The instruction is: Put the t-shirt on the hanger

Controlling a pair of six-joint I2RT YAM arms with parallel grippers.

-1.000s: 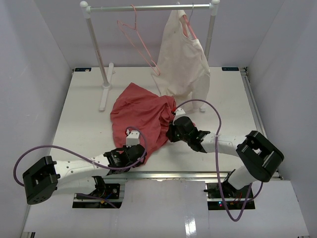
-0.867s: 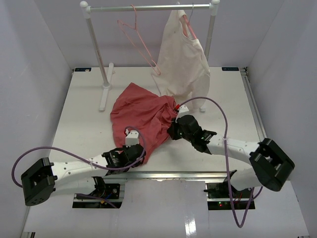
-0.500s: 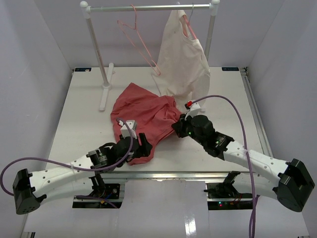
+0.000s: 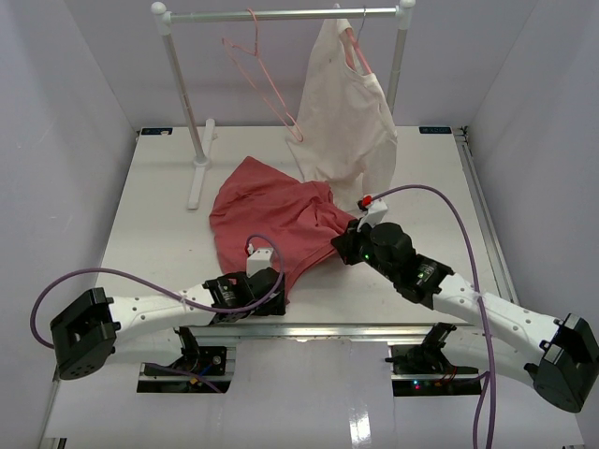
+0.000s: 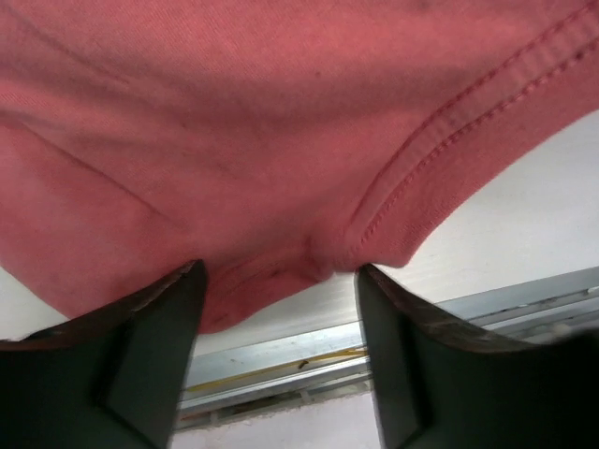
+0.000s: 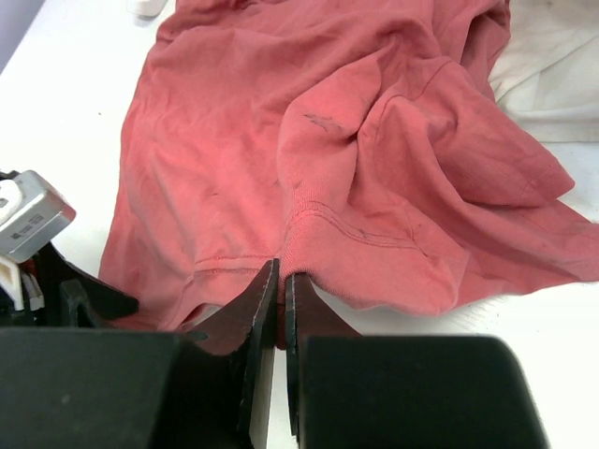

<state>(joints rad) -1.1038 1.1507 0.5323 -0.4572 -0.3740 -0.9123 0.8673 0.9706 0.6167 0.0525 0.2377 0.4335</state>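
**Left jaws sprung open at the hem – right arm swung out low**

Since a second ago the left gripper [image 4: 270, 286] has gone from nearly closed to wide apart, after a short reach up over the cloth and back to the near edge. The right arm has dropped its elbow out toward the near right corner and now lies long and flat.

The t-shirt [image 4: 267, 210] lies crumpled on the table [image 4: 159, 215], mid-table. Its far right corner is bunched against the bottom of the cream garment [image 4: 346, 122]. Its near corner trails down toward the table's front edge.

In the left wrist view the two dark fingers [image 5: 154, 355] stand well apart. A fold of the stitched hem sags into the gap between them, and I cannot tell whether it touches either pad. White table and the metal front rail show just beyond.

The right gripper [image 4: 339, 245] sits at the shirt's right edge. From its own camera the jaws are pressed together, with only a sliver of gap. A ribbed, stitched edge of the salmon cloth runs straight into the tips – it looks pinched there.

The hanger [image 4: 273, 94], thin pink wire, hangs bare and tilted from the rack's rail [image 4: 281, 14], well away from the shirt and both grippers. The cream garment hangs just to its right from the same rail.
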